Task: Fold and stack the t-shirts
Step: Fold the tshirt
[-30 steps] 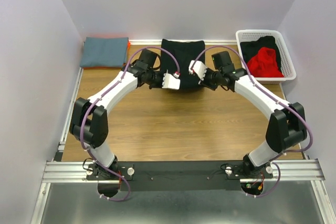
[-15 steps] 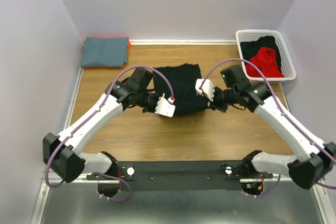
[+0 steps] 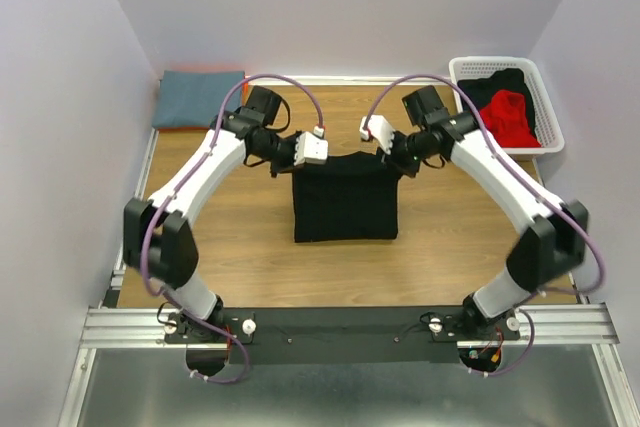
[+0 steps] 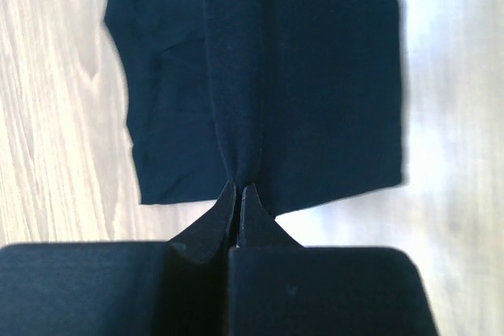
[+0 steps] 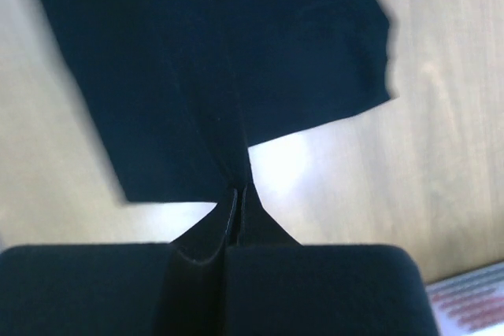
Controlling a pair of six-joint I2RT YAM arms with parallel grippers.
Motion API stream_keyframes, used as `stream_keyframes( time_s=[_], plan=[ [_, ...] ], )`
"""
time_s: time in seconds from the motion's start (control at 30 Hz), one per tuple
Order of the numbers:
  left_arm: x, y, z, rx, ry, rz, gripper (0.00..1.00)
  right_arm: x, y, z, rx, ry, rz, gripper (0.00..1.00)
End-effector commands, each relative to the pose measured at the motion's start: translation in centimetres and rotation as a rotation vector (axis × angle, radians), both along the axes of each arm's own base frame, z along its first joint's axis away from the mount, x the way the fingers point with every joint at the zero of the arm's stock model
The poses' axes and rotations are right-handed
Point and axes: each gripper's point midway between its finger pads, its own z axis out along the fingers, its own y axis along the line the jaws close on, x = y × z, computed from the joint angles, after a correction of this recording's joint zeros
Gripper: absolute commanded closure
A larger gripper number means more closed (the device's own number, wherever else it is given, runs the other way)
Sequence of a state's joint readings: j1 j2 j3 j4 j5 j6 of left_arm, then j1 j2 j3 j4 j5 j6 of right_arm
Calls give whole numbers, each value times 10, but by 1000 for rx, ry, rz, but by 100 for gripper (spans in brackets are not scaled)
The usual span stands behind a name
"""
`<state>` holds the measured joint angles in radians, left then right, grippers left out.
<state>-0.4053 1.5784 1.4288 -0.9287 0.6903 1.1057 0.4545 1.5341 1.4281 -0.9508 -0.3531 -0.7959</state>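
A black t-shirt (image 3: 345, 197) stretches as a neat rectangle between my two grippers, over the middle of the wooden table (image 3: 250, 257). My left gripper (image 3: 299, 160) is shut on its far left corner, and my right gripper (image 3: 391, 158) is shut on its far right corner. In the left wrist view the black t-shirt (image 4: 260, 76) bunches into a ridge at the shut left gripper (image 4: 240, 187). The right wrist view shows the same t-shirt (image 5: 213, 68) pinched in the shut right gripper (image 5: 240, 189). A folded slate-blue t-shirt (image 3: 198, 99) lies far left on an orange one (image 3: 226, 70).
A white mesh basket (image 3: 548, 107) stands at the far right corner with a red t-shirt (image 3: 505, 117) and another black one (image 3: 492, 82) inside. Grey walls close in the table on the left, back and right. The arms' base rail (image 3: 350, 332) runs along the near edge.
Both grippers pulled the black t-shirt from the back of the table toward the near side, then swung back away. The shirt went from unevenly spread to a straight, spread rectangle.
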Motion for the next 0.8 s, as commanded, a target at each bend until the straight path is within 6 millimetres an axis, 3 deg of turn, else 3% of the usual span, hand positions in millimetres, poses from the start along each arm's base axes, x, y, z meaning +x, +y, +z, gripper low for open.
stream_keyframes(
  time_s=[0.0,0.03,0.07,0.13,0.3,0.4,0.5,0.53,0.6,0.67,0.73,0.77],
  plan=[
    [38,6,-17,-11,40,31,100,61,-14,-25,-25,-29,-3,99],
    [51,5,-17,-23,29,47,100,80,-14,-43,-33,7,-18,99],
    [60,4,-38,-6,69,53,100,89,-13,-51,-34,16,-20,99],
    [81,2,-62,2,100,84,100,109,-6,-78,-26,57,-25,100],
    [120,9,-107,39,136,167,100,130,8,-126,4,140,-78,99],
    [123,13,-128,67,159,201,100,131,10,-148,7,184,-113,100],
    [116,15,-138,94,168,197,100,122,13,-152,26,227,-137,99],
    [106,17,-146,110,193,189,100,110,13,-158,19,256,-136,99],
    [93,12,-143,117,176,155,100,95,15,-150,29,276,-148,99],
    [69,11,-141,121,180,128,100,59,16,-158,11,334,-128,99],
    [42,10,-147,124,206,91,100,26,17,-151,10,364,-113,100],
    [34,8,-137,100,193,74,100,16,16,-148,14,372,-113,99]
  ],
)
